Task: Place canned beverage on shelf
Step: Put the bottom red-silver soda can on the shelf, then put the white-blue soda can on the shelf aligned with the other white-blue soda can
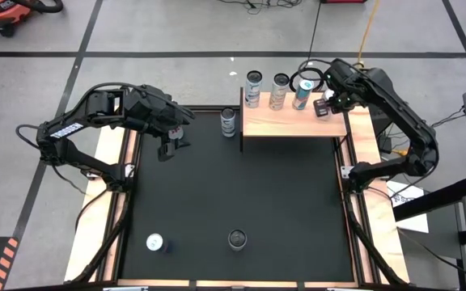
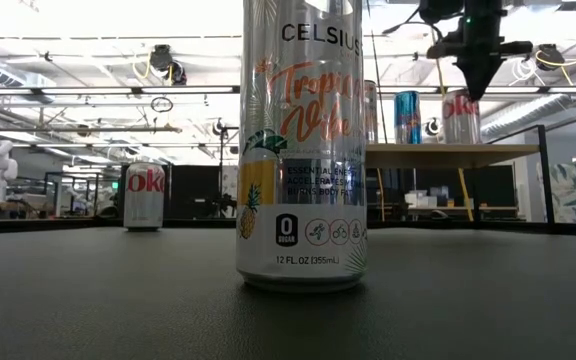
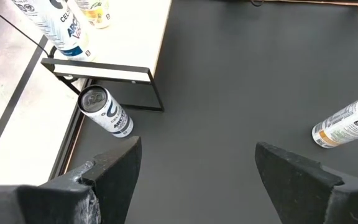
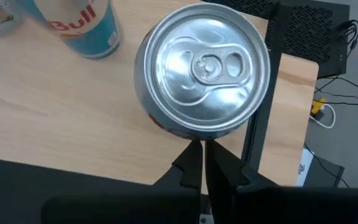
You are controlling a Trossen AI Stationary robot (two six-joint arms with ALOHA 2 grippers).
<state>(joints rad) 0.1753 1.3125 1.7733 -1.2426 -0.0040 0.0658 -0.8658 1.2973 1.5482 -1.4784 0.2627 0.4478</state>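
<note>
A red-and-silver can stands upright on the light-wood shelf, near the shelf's right end. My right gripper is shut and points down just above the can's top, at its rim; the low view shows the gripper over the can. My left gripper hangs open over the far left of the black mat, with nothing between its fingers. My right gripper's shut fingertips stand over the rim of the can's top, pointing down. Whether they touch it, I cannot tell.
Three more cans stand on the shelf, among them a blue one. A white can stands on the mat beside the shelf's left end. A tall can and a white-topped one stand near the mat's near edge.
</note>
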